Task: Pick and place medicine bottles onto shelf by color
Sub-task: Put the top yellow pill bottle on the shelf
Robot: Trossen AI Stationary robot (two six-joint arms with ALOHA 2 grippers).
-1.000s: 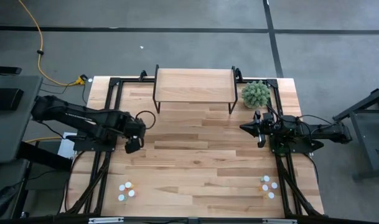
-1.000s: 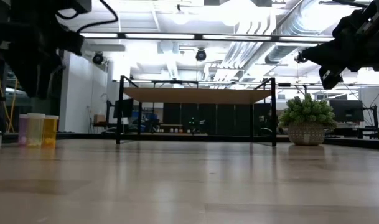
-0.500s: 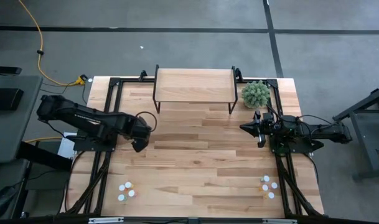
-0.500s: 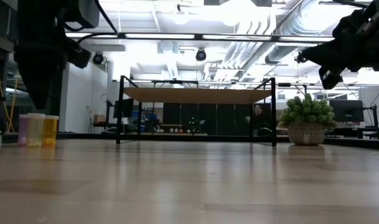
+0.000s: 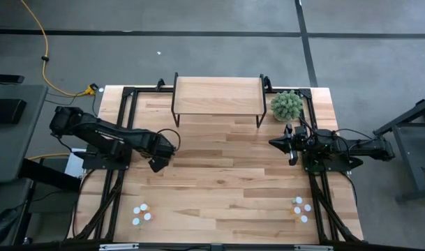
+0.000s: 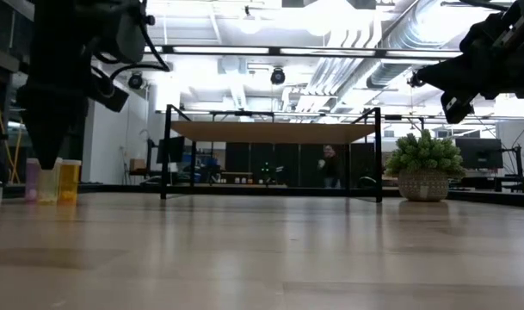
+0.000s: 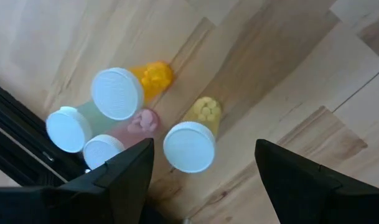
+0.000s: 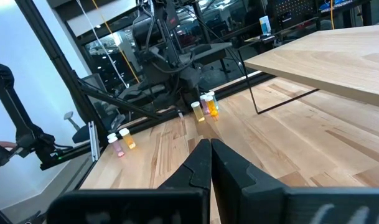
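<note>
Your black two-finger left gripper now sits further right over the wood-plank table and hangs lower. A person now stands in the room behind the shelf.

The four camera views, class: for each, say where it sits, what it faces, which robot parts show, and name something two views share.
High: overhead, facing down on the table; both arms show.
Low: at tabletop height, facing the shelf; arms hang from above.
Left wrist: on the left arm, above four medicine bottles; left hand open.
Right wrist: on the right arm, facing across the table; right hand shut.
Shared: high and low views both show the plant.
</note>
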